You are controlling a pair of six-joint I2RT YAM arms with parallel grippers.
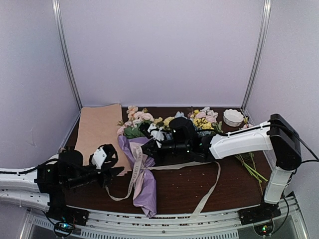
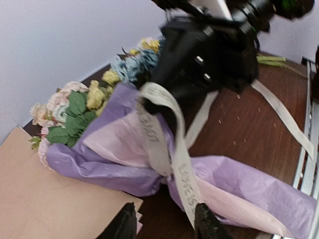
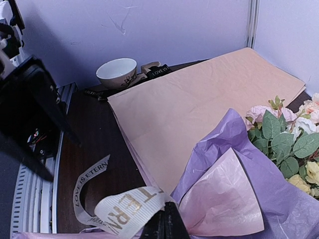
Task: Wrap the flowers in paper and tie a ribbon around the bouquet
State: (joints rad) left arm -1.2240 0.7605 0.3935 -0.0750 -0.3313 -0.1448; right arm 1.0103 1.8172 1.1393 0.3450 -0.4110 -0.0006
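Bouquet [image 1: 147, 191] lying wrapped, middle hidden under right gripper [image 3: 166, 214] pinching ribbon [image 3: 127, 209], left gripper [image 2: 164, 216] jaws apart, empty, finger bases cut off

The right arm [image 1: 239, 142], at the right of the top view, has a long white shell with fat black joints and a thin black cable along it. The left arm [image 1: 25, 181], at the lower left, is white and black too. Each black base [image 1: 254, 215] has a tiny green light. The left gripper [image 2: 164, 224] has two black, pointed fingers [image 2: 122, 225].
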